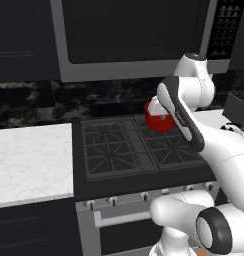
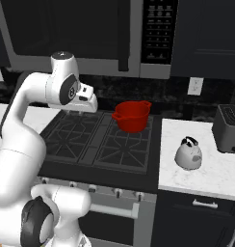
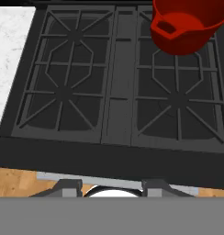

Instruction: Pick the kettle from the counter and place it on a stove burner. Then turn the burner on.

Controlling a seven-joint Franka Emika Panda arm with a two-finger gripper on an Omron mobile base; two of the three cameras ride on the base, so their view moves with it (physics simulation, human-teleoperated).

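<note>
The small white kettle (image 2: 189, 154) with a dark lid stands upright on the marble counter (image 2: 211, 179) just right of the stove, far from my hand. My gripper (image 3: 111, 187) hovers high above the middle of the black cooktop, pointing down; its fingers stand apart with nothing between them. In the right base view the gripper (image 2: 82, 110) hangs over the rear left grate. Below it lie the front left stove burner (image 3: 63, 94) and the front right one (image 3: 178, 98), both bare. My arm hides the kettle's side of the counter in the left base view.
A red pot (image 2: 133, 116) sits on the rear right burner (image 3: 189, 25). A row of knobs (image 2: 117, 193) runs along the stove front. A dark toaster (image 2: 229, 128) stands at the far right. A microwave hangs above. More counter (image 1: 29, 160) lies left of the stove.
</note>
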